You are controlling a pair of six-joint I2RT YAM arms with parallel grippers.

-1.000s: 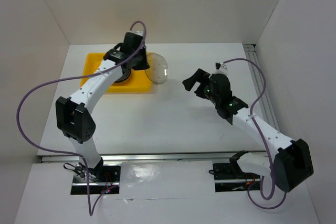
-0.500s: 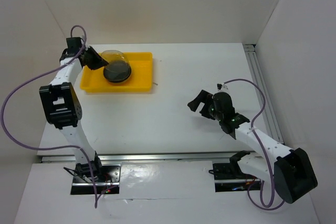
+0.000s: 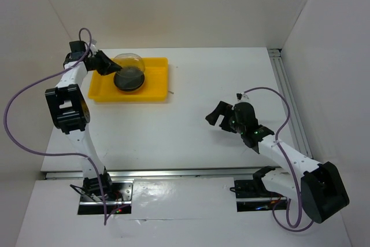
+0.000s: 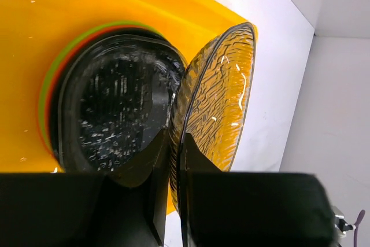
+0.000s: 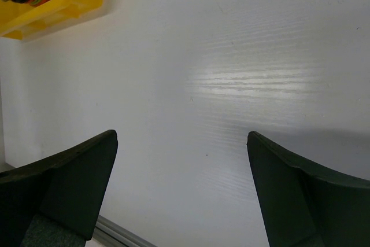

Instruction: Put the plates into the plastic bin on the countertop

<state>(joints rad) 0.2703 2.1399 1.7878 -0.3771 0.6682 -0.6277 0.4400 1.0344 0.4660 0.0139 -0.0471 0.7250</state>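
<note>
Left fingers [image 4: 141, 169] clamping grey plate [image 4: 222, 96] (edge-on) over yellow bin [image 4: 34, 4], right fingers [image 5: 75, 177] spread wide above countertop [image 5: 231, 56].

A: Where's the left arm [image 3: 68, 105]?
B: Folded up along the left side, its left gripper [image 3: 103, 63] reaching inward, jaws pinched on the rim of a translucent grey plate [image 4: 222, 96]
A: And the right arm [image 3: 286, 153]?
B: Stretched low toward the middle, right gripper [image 3: 215, 114] spread wide, holding nothing
</note>
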